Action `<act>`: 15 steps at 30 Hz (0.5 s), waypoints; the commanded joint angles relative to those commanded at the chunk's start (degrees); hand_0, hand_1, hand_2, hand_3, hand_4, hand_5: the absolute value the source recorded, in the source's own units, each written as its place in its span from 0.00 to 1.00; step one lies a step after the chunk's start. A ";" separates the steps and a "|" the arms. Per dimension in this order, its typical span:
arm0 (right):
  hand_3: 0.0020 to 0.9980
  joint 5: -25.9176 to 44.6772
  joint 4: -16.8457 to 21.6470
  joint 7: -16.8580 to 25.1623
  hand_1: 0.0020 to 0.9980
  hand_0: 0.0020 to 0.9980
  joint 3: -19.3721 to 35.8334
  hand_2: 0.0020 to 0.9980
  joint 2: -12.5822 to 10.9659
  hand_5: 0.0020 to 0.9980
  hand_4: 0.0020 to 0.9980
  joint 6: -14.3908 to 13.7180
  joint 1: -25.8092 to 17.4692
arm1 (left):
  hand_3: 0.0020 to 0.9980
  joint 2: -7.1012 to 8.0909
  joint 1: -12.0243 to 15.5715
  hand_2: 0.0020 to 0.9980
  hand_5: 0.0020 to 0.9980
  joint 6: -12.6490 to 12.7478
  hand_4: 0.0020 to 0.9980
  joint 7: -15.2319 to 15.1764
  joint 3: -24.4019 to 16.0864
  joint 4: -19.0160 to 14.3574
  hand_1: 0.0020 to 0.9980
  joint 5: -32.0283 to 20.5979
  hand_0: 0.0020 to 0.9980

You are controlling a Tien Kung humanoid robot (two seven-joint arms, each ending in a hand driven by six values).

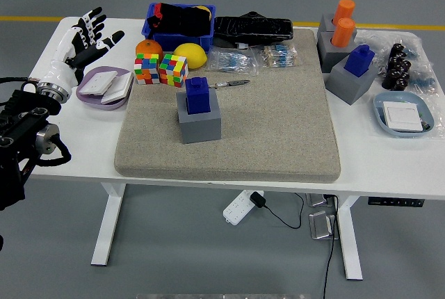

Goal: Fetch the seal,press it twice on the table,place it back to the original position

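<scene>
seal (197,94), blue and blocky, stands in its grey holder (199,122); left hand (78,43) spread.

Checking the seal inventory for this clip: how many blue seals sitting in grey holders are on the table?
2. One blue seal stands in its grey holder on the mat's left part; the other blue seal sits in a grey holder right of the mat. None looks hidden.

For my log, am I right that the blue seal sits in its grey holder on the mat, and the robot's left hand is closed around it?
Not quite. The blue seal does sit in its grey holder on the mat, but the head view shows the left hand open, far left beside the purple tray, touching no seal.
</scene>
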 joint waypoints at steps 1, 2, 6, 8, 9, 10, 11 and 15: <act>0.61 -0.01 0.01 -0.04 0.67 0.77 -0.02 0.65 0.02 0.49 0.80 -0.02 0.02 | 0.96 0.02 -0.01 0.96 0.35 0.03 1.00 0.04 -0.03 0.00 0.98 0.00 0.95; 0.61 -0.02 0.03 -0.07 0.67 0.77 -0.04 0.65 0.03 0.49 0.80 -0.04 0.03 | 0.96 0.04 -0.02 0.96 0.35 0.07 1.00 0.12 -0.12 0.00 0.98 0.03 0.95; 0.61 0.01 0.15 -0.10 0.67 0.77 -0.05 0.65 -0.08 0.49 0.80 -0.12 -0.02 | 0.96 0.30 -0.16 0.95 0.34 0.06 1.00 1.11 -0.11 0.11 0.98 -0.86 0.95; 0.61 -0.04 0.13 -0.10 0.67 0.77 0.02 0.65 -0.14 0.49 0.80 -0.17 -0.03 | 0.96 0.50 -0.17 0.95 0.34 -0.02 1.00 1.28 0.02 0.17 0.98 -0.81 0.95; 0.61 -0.06 0.13 -0.11 0.67 0.77 0.03 0.65 -0.16 0.49 0.80 -0.19 -0.01 | 0.96 0.57 -0.17 0.95 0.34 -0.04 1.00 1.34 0.01 0.19 0.98 -0.82 0.95; 0.61 -0.04 0.14 -0.13 0.67 0.77 0.02 0.65 -0.17 0.49 0.80 -0.20 0.00 | 0.96 0.63 -0.18 0.95 0.34 -0.04 1.00 1.40 0.03 0.20 0.98 -0.81 0.95; 0.61 -0.06 0.15 -0.16 0.67 0.77 0.04 0.65 -0.17 0.49 0.80 -0.22 0.01 | 0.96 0.67 -0.19 0.95 0.34 -0.02 1.00 1.42 0.06 0.21 0.98 -0.79 0.95; 0.61 -0.09 0.13 -0.19 0.67 0.77 0.10 0.65 -0.12 0.49 0.80 -0.23 0.03 | 0.96 0.81 -0.14 0.95 0.33 -0.02 1.00 1.47 0.19 0.19 0.97 -0.67 0.94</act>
